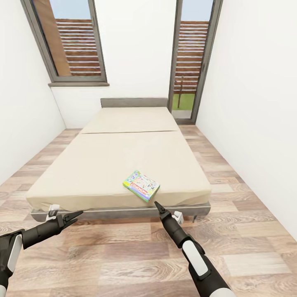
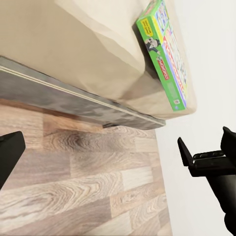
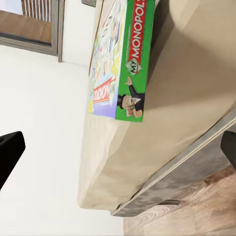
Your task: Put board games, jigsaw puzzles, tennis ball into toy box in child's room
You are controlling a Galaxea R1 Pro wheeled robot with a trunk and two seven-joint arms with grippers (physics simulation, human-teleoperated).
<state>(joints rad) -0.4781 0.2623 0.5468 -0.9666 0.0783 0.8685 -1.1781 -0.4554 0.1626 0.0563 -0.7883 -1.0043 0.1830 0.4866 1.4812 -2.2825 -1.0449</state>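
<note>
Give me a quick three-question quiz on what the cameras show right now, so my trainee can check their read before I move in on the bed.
1. True or false: the board game lies near the foot edge of the bed, on the robot's right half.
2. Which claw is nearer the game box? A) left claw B) right claw
3. Fill in: the wrist views show the side of the box is coloured ____.

Key: 1 true. 2 B: the right claw points up at the mattress edge just below the box, and the left claw sits farther off, over the wood floor. 3 green, with the Monopoly name on it.
</note>
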